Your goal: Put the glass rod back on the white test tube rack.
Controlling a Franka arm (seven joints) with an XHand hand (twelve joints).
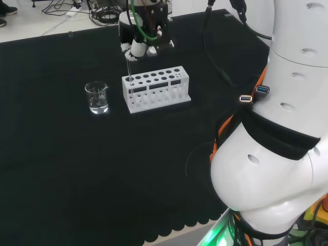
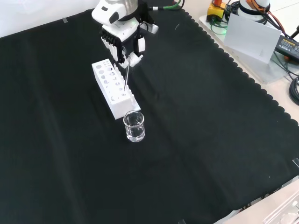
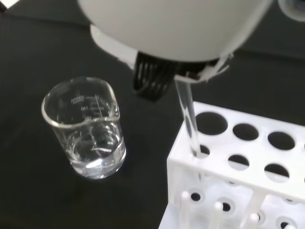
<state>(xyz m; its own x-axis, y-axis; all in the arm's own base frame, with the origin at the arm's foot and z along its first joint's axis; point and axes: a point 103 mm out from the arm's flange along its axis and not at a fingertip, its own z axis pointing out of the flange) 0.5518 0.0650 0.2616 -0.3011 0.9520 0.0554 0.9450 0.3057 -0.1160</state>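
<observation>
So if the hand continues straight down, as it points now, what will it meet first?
Most likely the white plastic test tube rack. The black and white hand hangs above its end nearest the clear glass beaker, and the thin glass rod it pinches already enters a corner hole. Depth is uncertain.

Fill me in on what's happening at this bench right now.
The robot arm's hand has its fingers pinched on a glass rod, holding it nearly upright over the white test tube rack. In the wrist view the rod's lower end is already in a hole at the rack's end nearest the small glass beaker. The beaker stands apart on the black cloth with some clear liquid in it.
</observation>
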